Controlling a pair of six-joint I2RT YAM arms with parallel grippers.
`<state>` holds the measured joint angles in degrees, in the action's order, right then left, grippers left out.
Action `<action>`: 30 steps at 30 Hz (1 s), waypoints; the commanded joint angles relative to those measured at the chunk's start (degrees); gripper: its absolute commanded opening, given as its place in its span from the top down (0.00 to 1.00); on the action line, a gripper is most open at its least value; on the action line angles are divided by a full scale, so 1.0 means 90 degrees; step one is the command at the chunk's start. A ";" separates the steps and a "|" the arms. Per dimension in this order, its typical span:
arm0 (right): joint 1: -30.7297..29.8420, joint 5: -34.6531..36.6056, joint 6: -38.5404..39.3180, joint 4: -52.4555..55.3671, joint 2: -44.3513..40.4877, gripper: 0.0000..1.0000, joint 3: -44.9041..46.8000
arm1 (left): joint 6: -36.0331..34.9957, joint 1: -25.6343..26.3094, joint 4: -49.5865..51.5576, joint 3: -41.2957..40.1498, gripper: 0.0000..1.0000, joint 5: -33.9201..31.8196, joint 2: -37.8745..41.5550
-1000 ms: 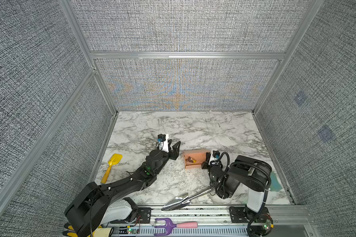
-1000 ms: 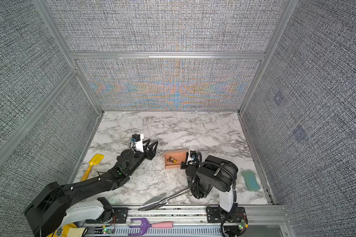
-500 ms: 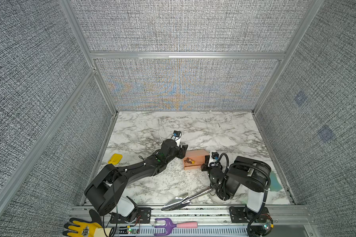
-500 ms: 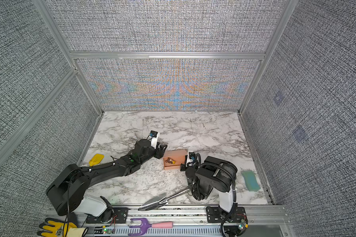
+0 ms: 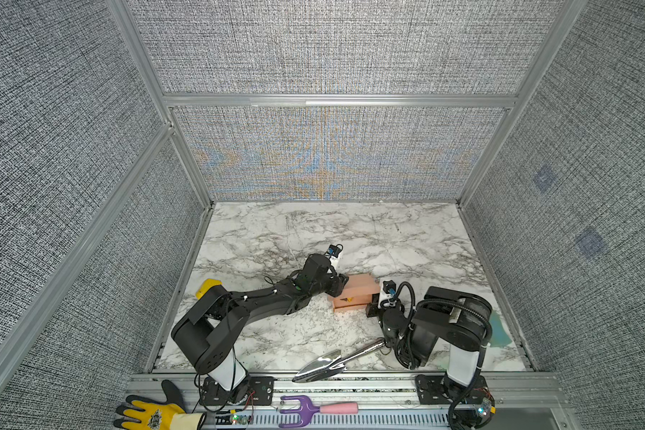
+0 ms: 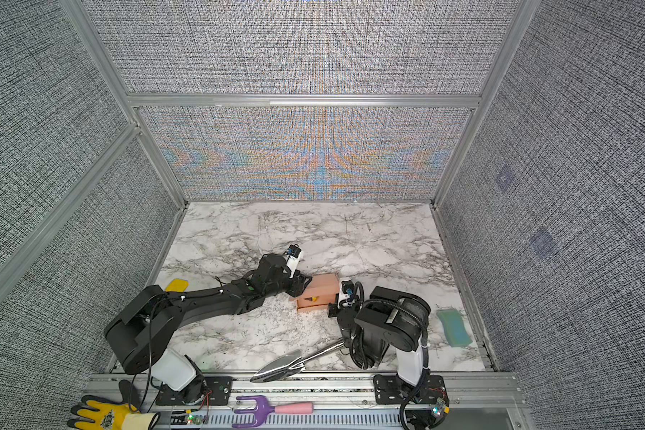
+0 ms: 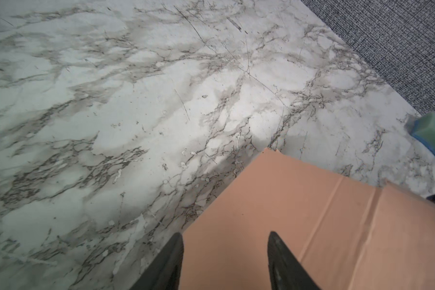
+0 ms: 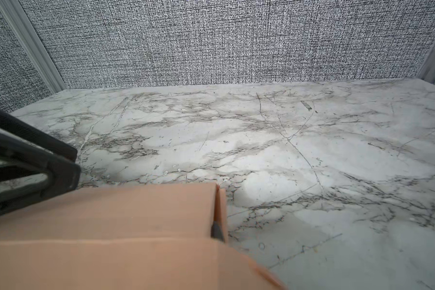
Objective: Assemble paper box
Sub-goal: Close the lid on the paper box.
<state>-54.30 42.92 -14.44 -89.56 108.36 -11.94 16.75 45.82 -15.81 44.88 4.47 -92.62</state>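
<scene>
The salmon-pink paper box (image 5: 354, 288) (image 6: 319, 292) stands folded up on the marble table (image 5: 350, 238), near the front middle. My left gripper (image 5: 342, 281) (image 6: 304, 282) is at the box's left end. In the left wrist view it (image 7: 224, 241) is open, its fingertips (image 7: 273, 241) spread above the box's creased top panel (image 7: 286, 213). My right gripper (image 5: 372, 304) (image 6: 333, 306) is at the box's right end. In the right wrist view the box (image 8: 111, 226) hides its jaws; one finger (image 8: 216, 229) shows in the gap between the top panel and a side flap.
A metal trowel (image 5: 334, 363) lies near the front edge by the right arm's base. A yellow scoop (image 5: 208, 287) sits at the left edge, a green-blue sponge (image 6: 454, 327) at the right. A purple hand fork (image 5: 313, 409) and a yellow glove (image 5: 153, 417) lie on the front rail. Fabric walls enclose three sides.
My left arm has moved down and a little to the right, and its open gripper now reaches the box's left end. The right arm has stayed at the box's right end.
</scene>
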 commanded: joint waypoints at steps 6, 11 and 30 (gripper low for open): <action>-0.0112 -0.0014 0.0010 0.0066 -0.0200 0.46 0.0109 | 0.0116 0.0114 -0.0161 -0.0126 0.46 -0.0175 -0.0305; -0.0215 -0.0354 -0.0103 0.0113 -0.0526 0.34 0.0495 | 0.0141 0.0129 -0.0234 -0.0087 0.47 -0.0206 -0.0528; -0.0326 -0.1451 -0.1774 0.7201 -0.5023 0.33 0.0230 | 0.0246 0.0114 0.0215 0.0261 0.50 -0.0556 -0.0888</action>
<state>-57.06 31.03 -24.97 -46.39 68.34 -8.45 18.70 46.83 -18.04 46.92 -0.01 -99.90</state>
